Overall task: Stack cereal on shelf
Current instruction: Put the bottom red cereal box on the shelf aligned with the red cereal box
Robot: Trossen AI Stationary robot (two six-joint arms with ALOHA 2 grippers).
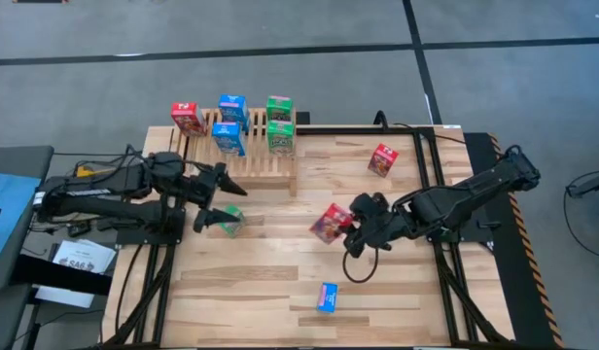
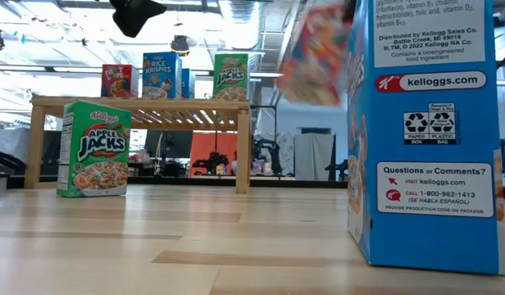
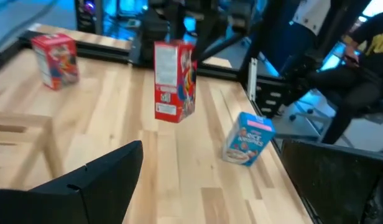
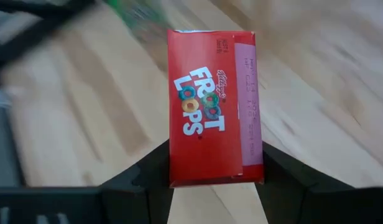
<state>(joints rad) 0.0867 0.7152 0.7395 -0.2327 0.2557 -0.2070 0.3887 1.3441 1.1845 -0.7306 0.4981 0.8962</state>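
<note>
Overhead, holding a red cereal box [image 1: 331,224] clenched in the right claw [image 1: 350,227] above mid-tabletop [image 1: 280,292], for carrying to the shelf [image 1: 265,160]; left claw [image 1: 220,199] spread beside a green box [image 1: 231,218]. Right wrist: gripping the box's sides.

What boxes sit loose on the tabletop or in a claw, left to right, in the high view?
Green box by the left claw → blue box → red box in the right claw → red box.
</note>
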